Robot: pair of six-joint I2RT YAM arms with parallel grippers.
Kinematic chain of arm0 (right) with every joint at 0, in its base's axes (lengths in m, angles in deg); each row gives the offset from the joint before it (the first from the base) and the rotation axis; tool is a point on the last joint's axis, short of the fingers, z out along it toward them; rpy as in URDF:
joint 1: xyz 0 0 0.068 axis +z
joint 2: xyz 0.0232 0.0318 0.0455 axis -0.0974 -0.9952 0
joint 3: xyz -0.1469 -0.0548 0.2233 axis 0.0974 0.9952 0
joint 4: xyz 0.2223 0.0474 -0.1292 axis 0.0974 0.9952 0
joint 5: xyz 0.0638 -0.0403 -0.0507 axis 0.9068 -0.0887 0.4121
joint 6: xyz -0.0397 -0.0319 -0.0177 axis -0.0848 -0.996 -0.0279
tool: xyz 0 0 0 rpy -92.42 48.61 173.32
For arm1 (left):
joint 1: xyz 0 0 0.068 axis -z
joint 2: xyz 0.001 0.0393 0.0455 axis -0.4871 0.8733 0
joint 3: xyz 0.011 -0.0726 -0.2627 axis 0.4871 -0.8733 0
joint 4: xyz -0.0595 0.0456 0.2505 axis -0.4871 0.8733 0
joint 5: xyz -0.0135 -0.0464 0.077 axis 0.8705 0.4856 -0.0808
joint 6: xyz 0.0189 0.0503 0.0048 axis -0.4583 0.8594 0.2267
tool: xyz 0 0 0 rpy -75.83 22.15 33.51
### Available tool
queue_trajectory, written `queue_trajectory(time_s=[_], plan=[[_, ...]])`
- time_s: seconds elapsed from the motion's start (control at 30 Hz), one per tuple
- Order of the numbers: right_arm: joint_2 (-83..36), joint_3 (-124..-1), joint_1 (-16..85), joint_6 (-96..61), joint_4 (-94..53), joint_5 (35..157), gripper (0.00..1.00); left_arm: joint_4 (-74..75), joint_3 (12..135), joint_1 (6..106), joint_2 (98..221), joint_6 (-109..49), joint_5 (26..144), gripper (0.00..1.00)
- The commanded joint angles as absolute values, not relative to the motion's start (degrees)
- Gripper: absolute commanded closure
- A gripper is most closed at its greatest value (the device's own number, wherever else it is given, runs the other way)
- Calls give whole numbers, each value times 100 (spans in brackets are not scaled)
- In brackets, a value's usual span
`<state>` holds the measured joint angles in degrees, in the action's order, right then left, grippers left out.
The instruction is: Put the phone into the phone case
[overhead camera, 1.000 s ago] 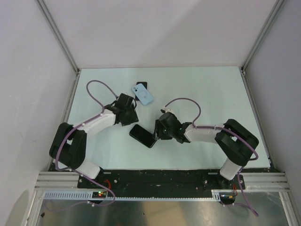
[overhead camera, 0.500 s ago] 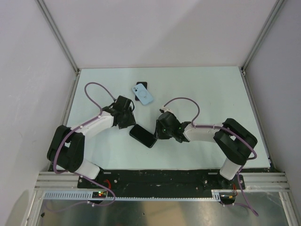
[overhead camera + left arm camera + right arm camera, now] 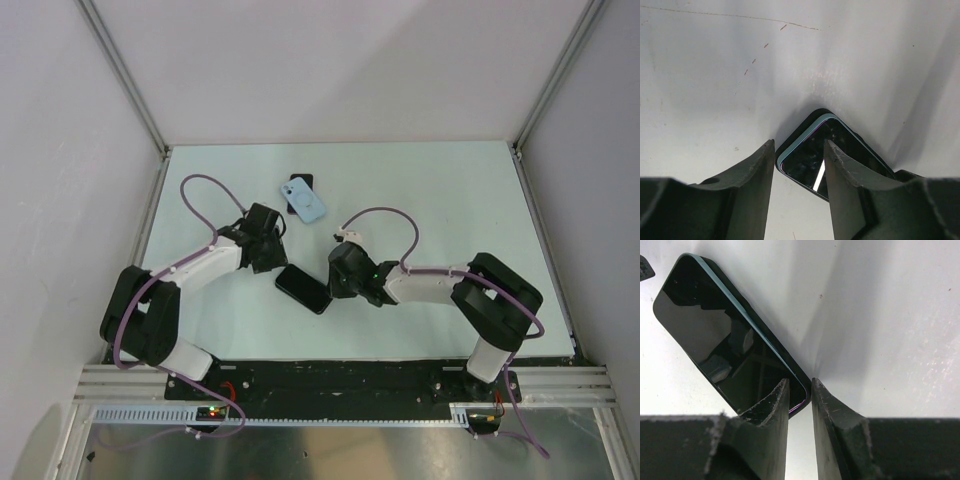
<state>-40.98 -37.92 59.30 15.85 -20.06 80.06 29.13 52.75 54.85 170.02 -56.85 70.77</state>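
A black-screened phone (image 3: 303,288) with a teal edge lies flat mid-table inside a dark rim. It also shows in the left wrist view (image 3: 835,150) and the right wrist view (image 3: 715,325). A light blue phone case (image 3: 304,203) lies further back, over a small black thing (image 3: 301,181). My left gripper (image 3: 279,266) is open, its jaws straddling the phone's near-left corner (image 3: 800,150). My right gripper (image 3: 333,289) has its jaws a narrow gap apart across the phone's right corner (image 3: 800,385), one finger over the screen and one on the table beside it.
The white table (image 3: 440,200) is walled by white panels at the left, back and right. Purple cables loop over both arms. The metal rail with the arm bases (image 3: 340,385) runs along the near edge.
My left gripper has barely moved at the phone's left corner. My right gripper has slid slightly left along the phone's right end. The phone has barely moved.
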Motion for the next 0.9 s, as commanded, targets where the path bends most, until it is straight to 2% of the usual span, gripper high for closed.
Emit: queue_trajectory(time_s=[0.0,0.23,0.87], plan=[[-4434,-3681,6021,1342,-1310,7640,72,2877,5268,5460,17015,-5507,7045,52],[-4123,-3821,5852,1044,-1523,7989,53,2880,5248,5476,17095,-5395,7142,56],[-3833,-3901,5594,1039,-1759,8751,51,2880,5065,5578,17135,-5277,7360,64]])
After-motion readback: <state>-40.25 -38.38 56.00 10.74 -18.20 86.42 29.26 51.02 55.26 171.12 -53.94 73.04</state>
